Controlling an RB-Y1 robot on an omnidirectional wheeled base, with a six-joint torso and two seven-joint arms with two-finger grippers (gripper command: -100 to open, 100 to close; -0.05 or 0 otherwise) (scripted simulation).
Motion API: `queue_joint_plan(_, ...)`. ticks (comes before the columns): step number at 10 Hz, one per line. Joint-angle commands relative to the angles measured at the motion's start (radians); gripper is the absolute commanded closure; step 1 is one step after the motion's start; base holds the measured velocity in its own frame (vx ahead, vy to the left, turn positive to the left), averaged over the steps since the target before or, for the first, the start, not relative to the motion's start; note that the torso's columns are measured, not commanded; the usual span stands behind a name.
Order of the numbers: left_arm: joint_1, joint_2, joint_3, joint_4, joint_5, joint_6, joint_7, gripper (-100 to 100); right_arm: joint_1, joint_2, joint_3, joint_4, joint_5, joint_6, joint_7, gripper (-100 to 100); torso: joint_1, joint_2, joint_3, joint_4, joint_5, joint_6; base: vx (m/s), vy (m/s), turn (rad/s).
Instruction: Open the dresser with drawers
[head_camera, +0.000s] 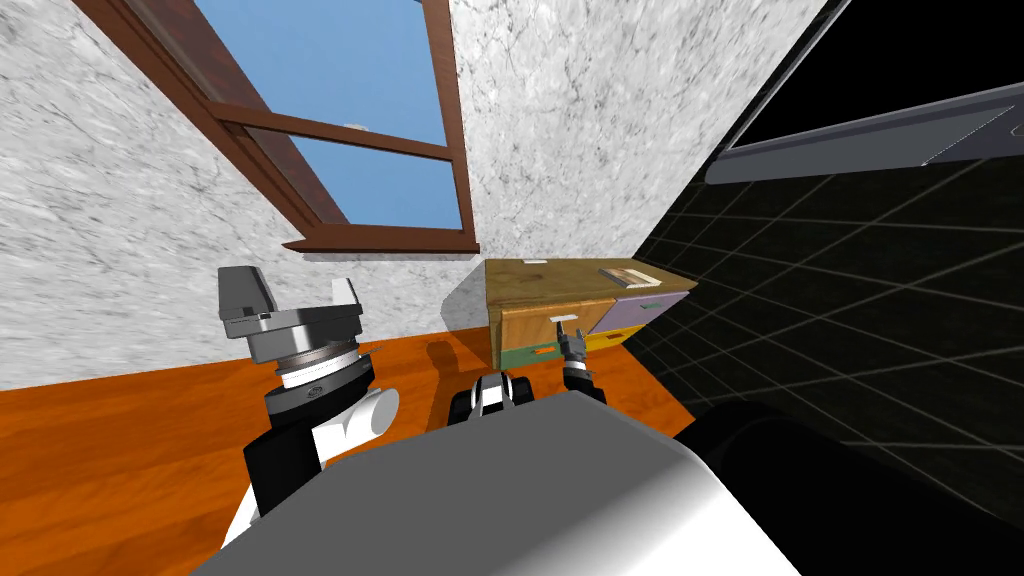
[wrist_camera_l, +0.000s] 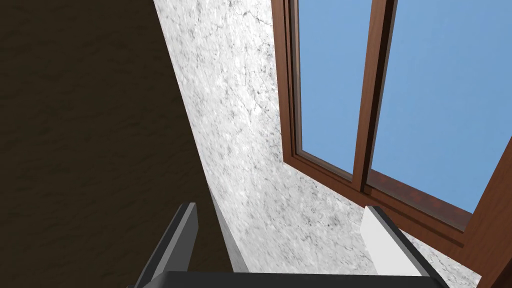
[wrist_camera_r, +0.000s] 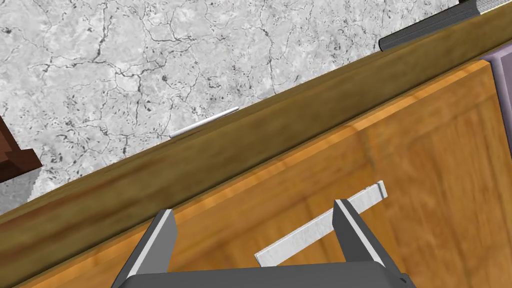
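Observation:
A low wooden dresser (head_camera: 545, 281) stands against the marbled wall, ahead and slightly right. Its upper left drawer has a wood front (wrist_camera_r: 410, 165) with a white bar handle (wrist_camera_r: 305, 234); beside it are a purple drawer (head_camera: 645, 308) and a yellow one (head_camera: 612, 341), with a green one (head_camera: 522, 354) below. My right gripper (wrist_camera_r: 255, 225) is open, close to the wood front. The handle runs slantwise between its fingers, and one finger (wrist_camera_r: 352, 227) crosses in front of it. In the head view this gripper (head_camera: 570, 343) sits just under the handle (head_camera: 563, 318). My left gripper (head_camera: 290, 300) is raised at the left, open.
A book (head_camera: 628, 277) and a thin white flat thing (head_camera: 535, 262) lie on the dresser top. A brown-framed window (head_camera: 340, 120) is in the wall above left. A black area with a grey slab (head_camera: 860, 140) lies to the right. The floor (head_camera: 120, 440) is orange wood.

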Motion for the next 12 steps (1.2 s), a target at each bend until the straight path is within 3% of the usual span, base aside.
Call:
queue_joint_plan(1, 0.000, 0.000, 0.000, 0.000, 0.000, 0.000, 0.000, 0, -0.004, -0.006, 0.017, 0.019, -0.044, -0.014, -0.078, -100, 0.000, 0.000, 0.000, 0.000, 0.000, -0.001, -0.009, -0.065, 0.162)
queue_joint_plan(2, 0.000, 0.000, 0.000, 0.000, 0.000, 0.000, 0.000, 0, -0.009, -0.013, 0.030, 0.036, -0.081, -0.024, -0.107, -100, 0.001, 0.001, 0.000, 0.000, 0.000, 0.000, -0.025, -0.071, 0.269)
queue_joint_plan(12, 0.000, 0.000, 0.000, 0.000, 0.000, 0.000, 0.000, 0, -0.041, -0.059, 0.094, 0.113, -0.244, -0.071, -0.369, -100, 0.001, 0.001, 0.001, 0.000, 0.000, 0.000, -0.017, -0.059, 0.177)
